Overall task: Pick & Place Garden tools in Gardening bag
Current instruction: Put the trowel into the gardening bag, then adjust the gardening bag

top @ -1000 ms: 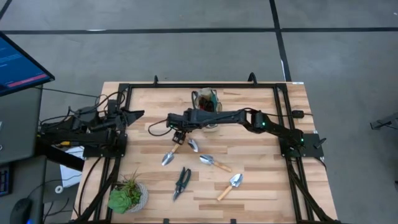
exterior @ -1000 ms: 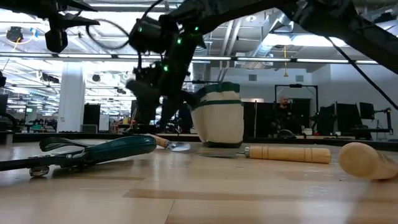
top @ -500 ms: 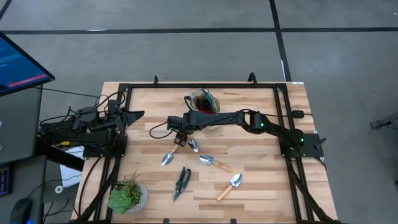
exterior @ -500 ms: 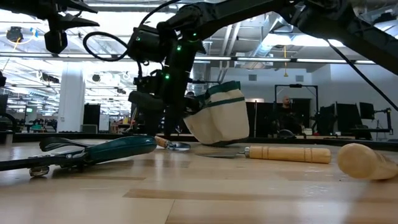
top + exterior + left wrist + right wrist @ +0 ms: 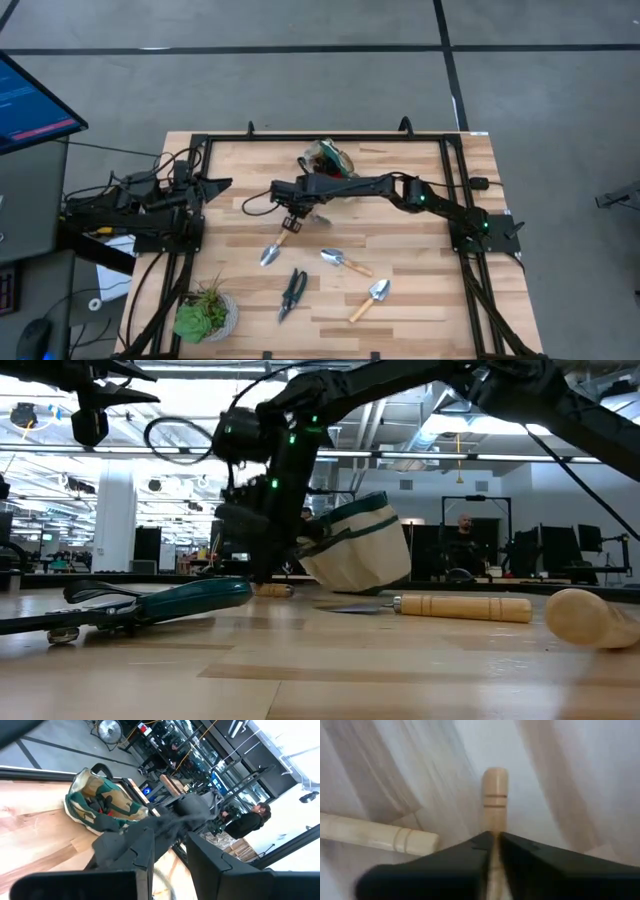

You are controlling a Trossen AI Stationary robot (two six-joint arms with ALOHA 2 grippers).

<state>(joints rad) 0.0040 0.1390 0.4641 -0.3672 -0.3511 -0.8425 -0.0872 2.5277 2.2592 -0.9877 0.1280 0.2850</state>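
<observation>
Room: a big hall with a grey floor; a person (image 5: 457,540) stands far behind the worktop (image 5: 420,300).
Worktop: light wood with a black frame around it.
Bag (image 5: 328,160): at 12 o'clock on the worktop. It leans over to one side, and the right arm lies right across it, so I think the arm is pushing it.
Inside the bag: something red and dark shows in the left wrist view.
Right fingers (image 5: 290,222): just left of the middle, almost closed just above the wooden handle of a tool (image 5: 494,787). They are over the handle because that is the easy part to hold.
Trowel (image 5: 272,250): its handle end is right by the right fingers, at 7 o'clock from them.
Right arm: stretched long, from 3 o'clock across to the middle, wrist bent down to the wood.
Other tools: a trowel (image 5: 345,262) and one more (image 5: 370,298) toward 5 o'clock, shears (image 5: 292,293) at 6 o'clock. They lie flat and apart, waiting for their turn.
Plant (image 5: 205,315): at 7 o'clock, not for the bag.
Left fingers (image 5: 167,852): at 9 o'clock, just inside the worktop edge, a little open, holding nothing.
Left arm: folded back and waiting.
</observation>
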